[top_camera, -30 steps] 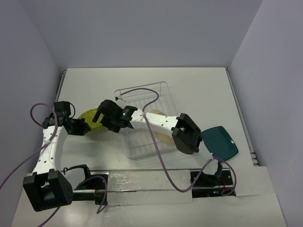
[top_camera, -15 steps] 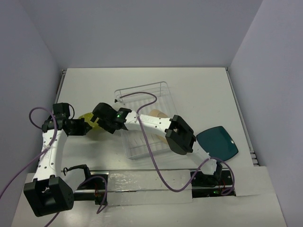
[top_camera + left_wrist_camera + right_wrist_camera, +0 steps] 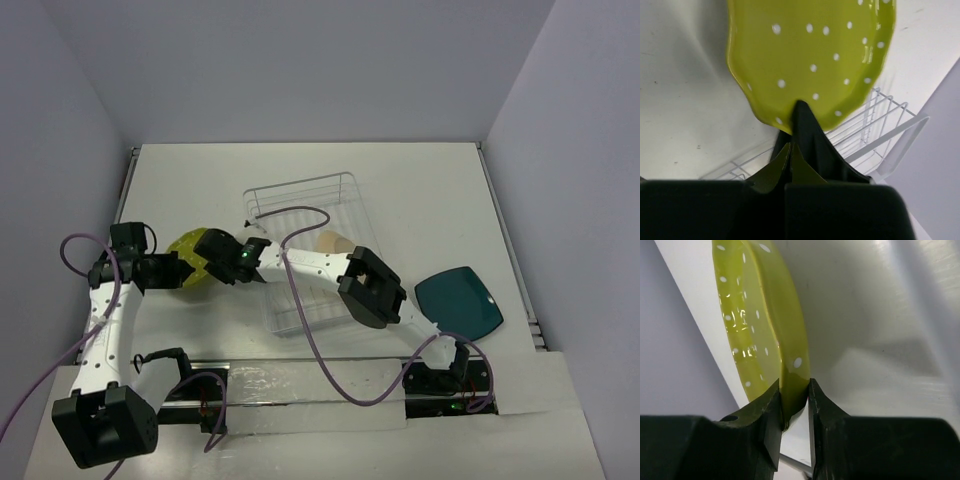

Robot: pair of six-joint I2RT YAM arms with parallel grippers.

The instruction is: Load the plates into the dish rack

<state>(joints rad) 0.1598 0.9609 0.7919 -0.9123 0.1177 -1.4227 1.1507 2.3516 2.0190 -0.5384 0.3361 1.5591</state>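
We see the yellow-green plate (image 3: pixel 190 247) held tilted above the table (image 3: pixel 420 190), just left of the dish rack (image 3: pixel 345 190). One grip holds it. Our left gripper (image 3: pixel 792 131) is shut beside it, and our right gripper (image 3: pixel 795 400) clamps the rim, a finger pressed to each face. The beige plate (image 3: pixel 330 241) seems to lie inside the rack, though the right arm hides part of it. The teal plate (image 3: pixel 458 305) rests flat on the table, right of the rack.

White table (image 3: pixel 420 190), pale lilac walls (image 3: pixel 300 70) on three sides
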